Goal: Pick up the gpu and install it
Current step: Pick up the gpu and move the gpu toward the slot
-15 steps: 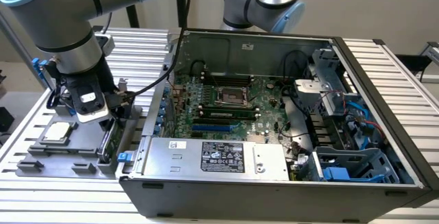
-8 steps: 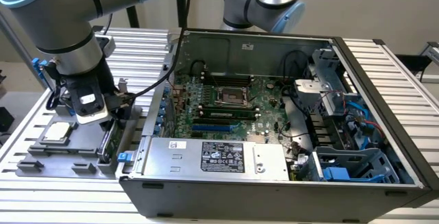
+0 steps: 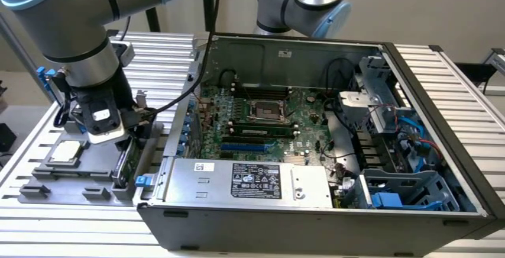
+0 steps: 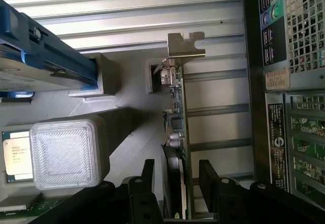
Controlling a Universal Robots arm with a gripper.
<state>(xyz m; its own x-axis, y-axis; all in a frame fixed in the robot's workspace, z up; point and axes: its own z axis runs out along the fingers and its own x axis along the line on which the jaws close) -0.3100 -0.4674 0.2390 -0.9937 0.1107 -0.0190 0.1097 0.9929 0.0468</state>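
Now gpu (image 4: pixel 177 107) upright inside spread tool (image 4: pixel 177 170), seemingly untouched.

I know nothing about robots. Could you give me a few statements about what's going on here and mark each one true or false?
1. The gripper is open, with a finger on either side of the gpu. True.
2. The gpu is already plugged in inside the computer. False: it stands on edge in the grey holder beside the computer case.
3. The computer case lies open, with its motherboard in plain sight. True.
4. The gripper is holding the CPU chip. False: the chip lies flat on the grey holder, apart from the gripper.
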